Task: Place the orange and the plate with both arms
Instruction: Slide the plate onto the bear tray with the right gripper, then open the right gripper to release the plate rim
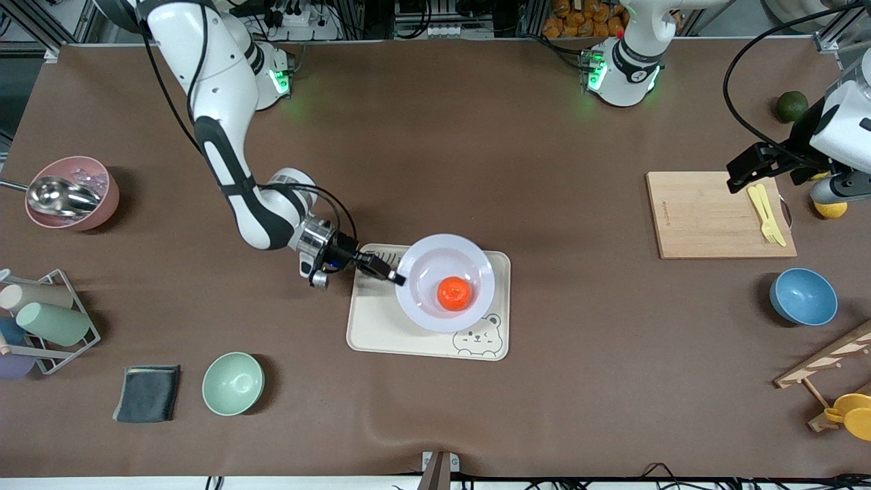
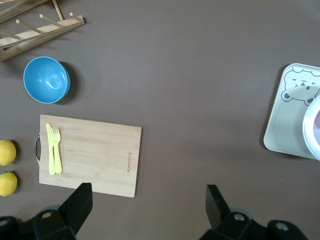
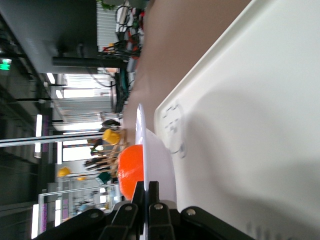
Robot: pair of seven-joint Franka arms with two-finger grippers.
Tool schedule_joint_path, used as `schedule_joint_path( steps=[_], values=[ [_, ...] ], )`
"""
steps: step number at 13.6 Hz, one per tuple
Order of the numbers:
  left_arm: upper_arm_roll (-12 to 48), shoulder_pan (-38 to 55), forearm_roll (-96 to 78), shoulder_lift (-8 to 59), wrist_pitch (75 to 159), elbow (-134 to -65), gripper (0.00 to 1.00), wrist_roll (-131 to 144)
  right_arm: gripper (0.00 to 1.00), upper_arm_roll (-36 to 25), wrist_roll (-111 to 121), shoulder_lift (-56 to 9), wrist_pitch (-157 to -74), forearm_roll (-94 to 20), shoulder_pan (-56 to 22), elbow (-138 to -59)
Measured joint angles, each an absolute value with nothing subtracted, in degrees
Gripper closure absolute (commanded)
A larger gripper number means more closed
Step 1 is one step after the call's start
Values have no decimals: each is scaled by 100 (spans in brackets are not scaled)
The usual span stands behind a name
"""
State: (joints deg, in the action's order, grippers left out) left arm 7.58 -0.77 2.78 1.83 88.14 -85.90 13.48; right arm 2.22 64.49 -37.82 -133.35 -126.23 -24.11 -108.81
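With the plate (image 1: 446, 282) pinched by its rim in the clenched right hand (image 1: 397, 278) over the tray (image 1: 381, 323), any tilt risks the orange (image 1: 454, 293), resting just past the fingertips, being rolled off, while the released left hand (image 2: 146, 205) is held waiting over the desk (image 1: 544, 170).

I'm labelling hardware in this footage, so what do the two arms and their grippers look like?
Both arms are glossy white with black joint bands, and a green light glows at each base. The right arm has a bare metal wrist ring with black cables looped alongside; its right gripper is black, with slim fingers. The left gripper has chunky black wedge-shaped fingers on a black body, and a thick black cable arcs above that arm.
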Motion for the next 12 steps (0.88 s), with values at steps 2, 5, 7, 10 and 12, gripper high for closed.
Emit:
schedule_joint_path(
  steps=[2,5,7,10,12],
  values=[
    [760,-76,278,183,8814,-8590,0,1348,100,236,6448,-3876,-13723,-12491,-2417,-10648],
    [768,-71,278,183,8814,-8590,0,1348,100,236,6460,-3889,-13821,-12435,-2417,-10603],
    [768,-71,278,183,8814,-8590,0,1348,100,238,6521,-3938,-13829,-12416,-2417,-10606],
    [768,-71,278,183,8814,-8590,0,1348,100,260,6544,-3967,-13845,-12415,-2447,-10616],
    [768,-71,278,183,8814,-8590,0,1348,63,270,6543,-3969,-13874,-12415,-2460,-10639]
  ],
)
